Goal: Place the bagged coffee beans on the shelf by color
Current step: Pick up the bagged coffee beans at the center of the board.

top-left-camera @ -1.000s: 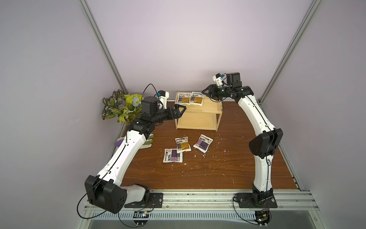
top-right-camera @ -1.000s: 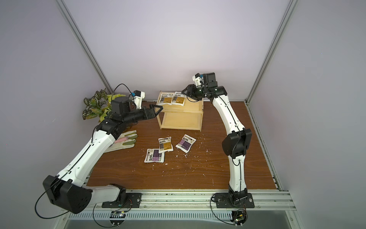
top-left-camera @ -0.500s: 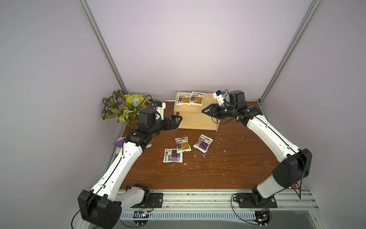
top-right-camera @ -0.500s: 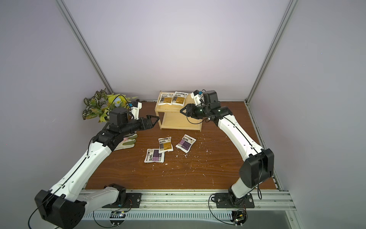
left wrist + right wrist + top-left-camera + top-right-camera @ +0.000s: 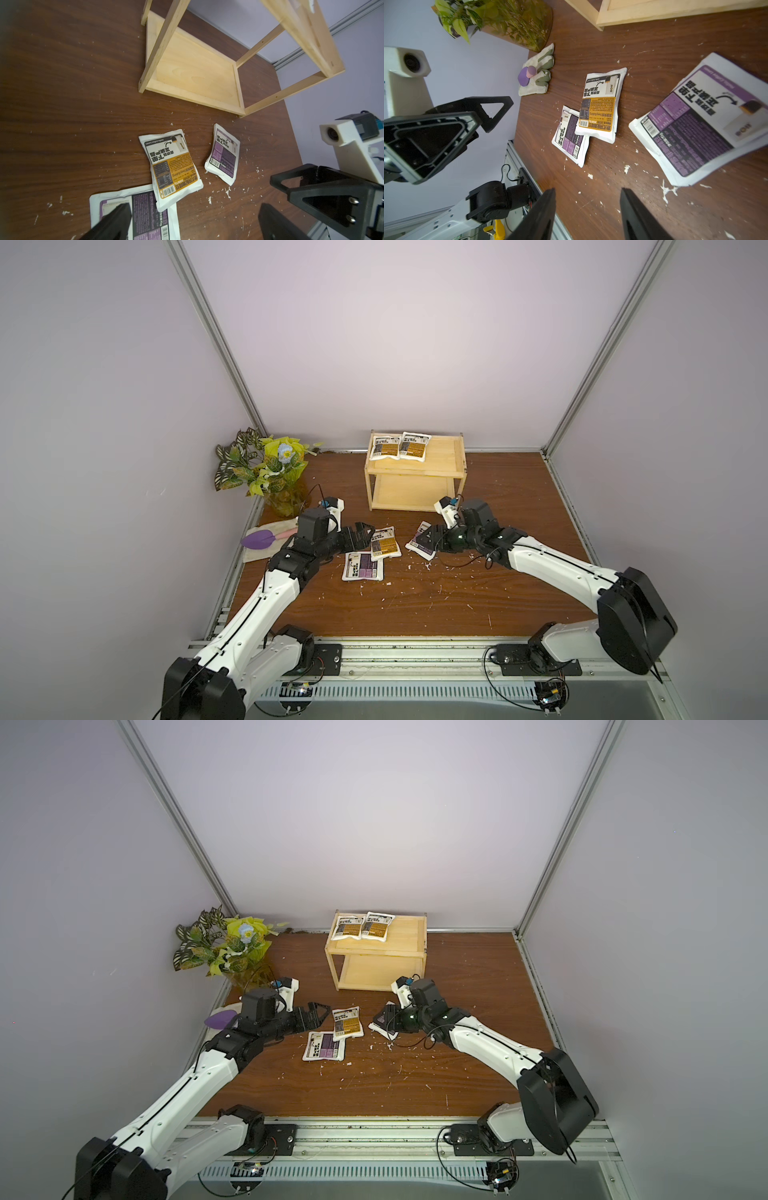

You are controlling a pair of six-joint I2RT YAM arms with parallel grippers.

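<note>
Dark brown wood forms the surface [image 5: 415, 605]. At its back stands the pale shelf [image 5: 444, 456], with two golden-brown bags [image 5: 384, 446] on the top tier and the lower tier bare. In front of the shelf, the left gripper [image 5: 365, 532] and right gripper [image 5: 586, 191] both stand parted and empty. The left is near a golden bag [image 5: 384, 543] overlapping a purple bag [image 5: 362, 568]. The right is low beside the other purple bag [image 5: 695, 124]. That flat bag lies off to one side of its jaws, so closing now would likely catch nothing.
</note>
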